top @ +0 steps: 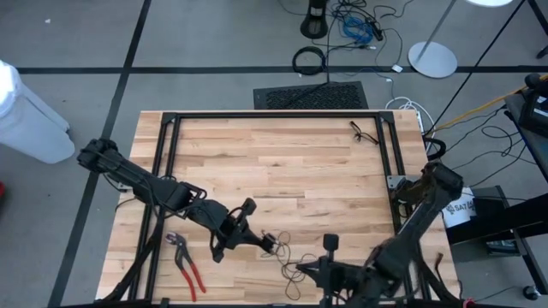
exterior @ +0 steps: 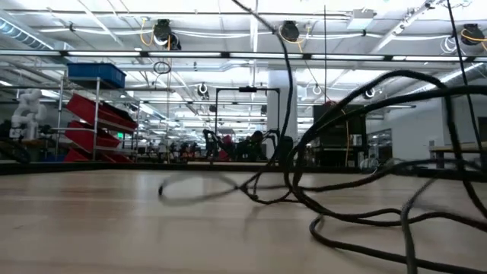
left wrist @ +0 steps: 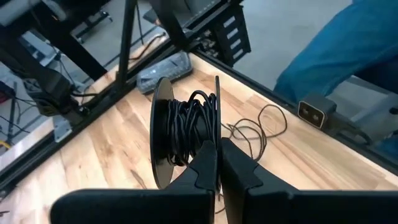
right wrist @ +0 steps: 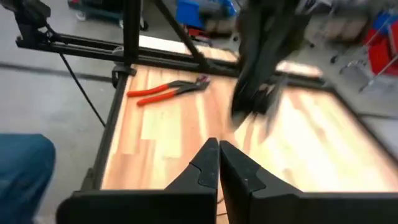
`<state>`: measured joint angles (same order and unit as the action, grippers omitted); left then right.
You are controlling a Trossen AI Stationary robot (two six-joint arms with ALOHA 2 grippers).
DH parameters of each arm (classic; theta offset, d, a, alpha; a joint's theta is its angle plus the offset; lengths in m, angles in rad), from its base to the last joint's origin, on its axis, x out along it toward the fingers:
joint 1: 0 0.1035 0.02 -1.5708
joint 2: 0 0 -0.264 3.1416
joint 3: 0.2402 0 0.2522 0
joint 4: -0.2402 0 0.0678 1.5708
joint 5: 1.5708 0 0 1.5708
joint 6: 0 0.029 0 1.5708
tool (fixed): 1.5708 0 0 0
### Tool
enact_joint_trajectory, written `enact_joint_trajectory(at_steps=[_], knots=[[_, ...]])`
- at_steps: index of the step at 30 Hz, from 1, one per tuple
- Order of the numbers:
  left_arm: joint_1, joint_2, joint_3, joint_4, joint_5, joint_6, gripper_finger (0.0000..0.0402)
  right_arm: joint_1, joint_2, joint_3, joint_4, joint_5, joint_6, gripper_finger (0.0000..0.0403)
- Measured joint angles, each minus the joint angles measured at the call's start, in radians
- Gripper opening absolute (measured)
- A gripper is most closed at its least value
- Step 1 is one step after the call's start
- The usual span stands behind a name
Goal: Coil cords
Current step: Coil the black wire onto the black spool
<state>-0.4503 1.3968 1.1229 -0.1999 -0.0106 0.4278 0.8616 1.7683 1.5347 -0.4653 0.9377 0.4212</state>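
A thin black cord is partly wound on a small black spool (left wrist: 183, 134) with two thin round flanges. The rest of the cord (top: 295, 265) lies in slack loops on the wooden table near its front edge, and also shows as loops (exterior: 342, 205) in the low view. My left gripper (left wrist: 217, 155) is shut on the spool, above the near middle of the table (top: 257, 239). My right gripper (top: 330, 250) hovers shut just right of the loose loops; its own view shows the closed fingers (right wrist: 217, 162). My left gripper pinches the edge of one spool flange (left wrist: 216, 134) between its two fingers, which point slantwise down toward the table's right. The spool is lifted clear of the table, its flanges standing on edge. The unwound cord trails slack from it onto the table. My right gripper: whether it touches the cord, I cannot tell.
Red-handled pliers (top: 187, 261) lie at the near left, just in front of my left arm. A black metal frame (top: 274, 115) runs around the table top. A small dark object (top: 364, 133) lies at the far right. A person's blue-clad leg (left wrist: 348, 50) is just beyond the near edge.
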Motion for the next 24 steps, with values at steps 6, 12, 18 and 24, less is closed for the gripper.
enact_joint_trajectory(at_steps=[6, 12, 18, 24], knots=[[-0.002, -0.018, 0.000, 0.007, -0.001, -0.001, 0.0008, -0.023, 0.001, -0.308, 0.415, -0.007, 0.045, 0.0029], [-0.002, -0.018, 0.000, 0.007, -0.002, -0.001, 0.0008, -0.062, 0.000, -0.483, 0.657, -0.045, 0.127, 0.0122], [-0.002, -0.018, 0.000, 0.007, -0.003, -0.001, 0.0008, -0.070, 0.036, -0.537, 0.797, -0.052, 0.118, 0.0184], [-0.002, -0.018, 0.000, 0.008, -0.017, 0.001, 0.0008, -0.082, 0.138, -0.538, 0.915, -0.051, 0.113, 0.0183]])
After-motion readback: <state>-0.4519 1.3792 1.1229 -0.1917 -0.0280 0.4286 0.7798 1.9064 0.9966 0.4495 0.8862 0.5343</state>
